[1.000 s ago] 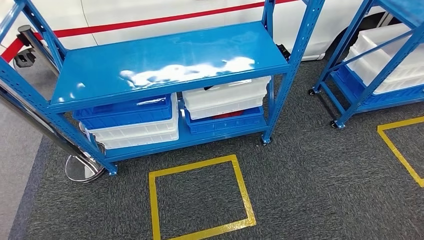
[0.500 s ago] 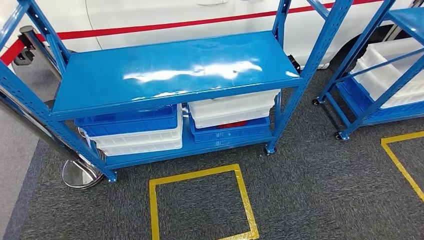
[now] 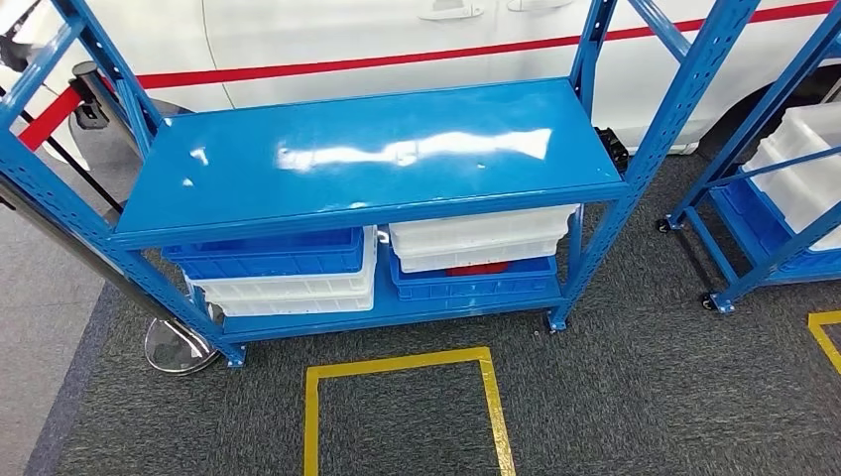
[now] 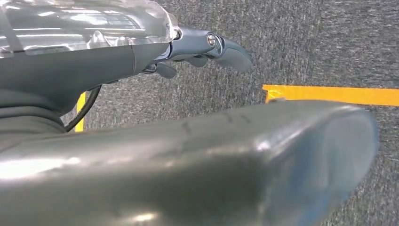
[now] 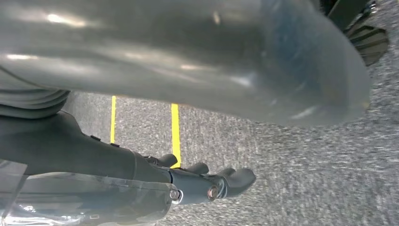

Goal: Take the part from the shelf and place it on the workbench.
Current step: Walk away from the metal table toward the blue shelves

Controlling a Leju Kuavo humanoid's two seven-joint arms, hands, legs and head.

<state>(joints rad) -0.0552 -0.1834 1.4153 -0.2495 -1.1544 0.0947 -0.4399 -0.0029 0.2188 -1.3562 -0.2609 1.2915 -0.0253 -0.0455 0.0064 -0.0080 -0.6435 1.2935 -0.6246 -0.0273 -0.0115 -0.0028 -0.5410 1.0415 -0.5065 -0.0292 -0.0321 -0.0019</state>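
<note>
Shelf racking of blue painted steel (image 3: pixel 377 149) stands ahead on dark grey carpet (image 3: pixel 615 397), its glossy middle deck bare and reflecting light. Under that deck sit stacked plastic bins: a blue bin (image 3: pixel 268 256) over white bins (image 3: pixel 288 293) on one side, a white bin (image 3: pixel 481 236) over a blue bin (image 3: pixel 476 280) on the other, with something red (image 3: pixel 476 269) just showing between them; whether that is the part cannot be told. A white vehicle behind a red barrier belt stands behind the rack. A chrome stanchion base (image 3: pixel 179 347) rests beside the rack's near corner, and a second blue rack (image 3: pixel 764 178) with white bins is cut off at the edge. Yellow floor tape (image 3: pixel 397 367) outlines a square in front.

The left robot hand (image 4: pixel 207 49) hangs over the carpet, fingers loosely extended, holding nothing. The right robot hand (image 5: pixel 211 183) hangs likewise, fingers slightly curled, empty.
</note>
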